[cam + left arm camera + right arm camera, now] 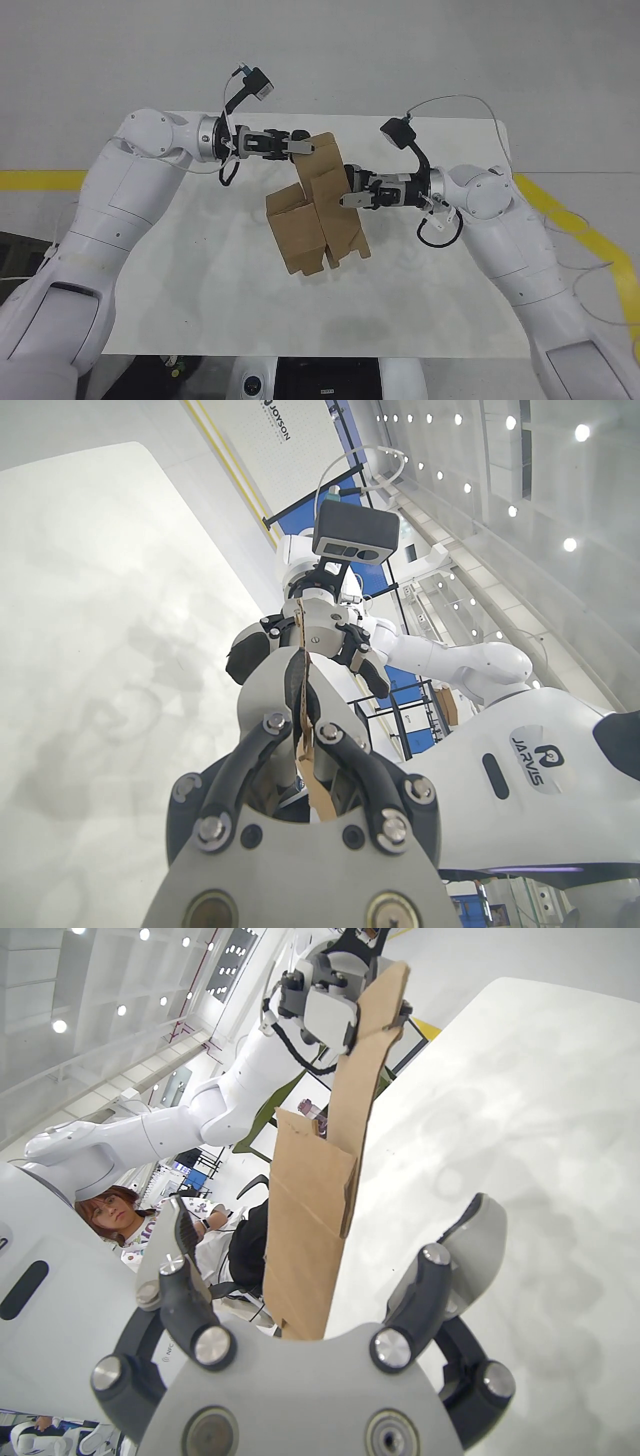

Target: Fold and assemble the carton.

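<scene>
- The carton (305,215) is plain brown corrugated board, partly opened into a boxy sleeve with loose flaps. It hangs in the air above my smooth white bench (200,290).
- My left gripper (303,147) has its fingers clenched on the carton's upper flap. From its wrist view I see the board edge-on, a thin ragged strip pinched between dark pads (292,672).
- My right gripper (348,199) sits at the carton's side with its fingers (477,1228) spread wide. Its wrist view shows the flat, creased panel running between them; I can't tell whether either finger touches it.
</scene>
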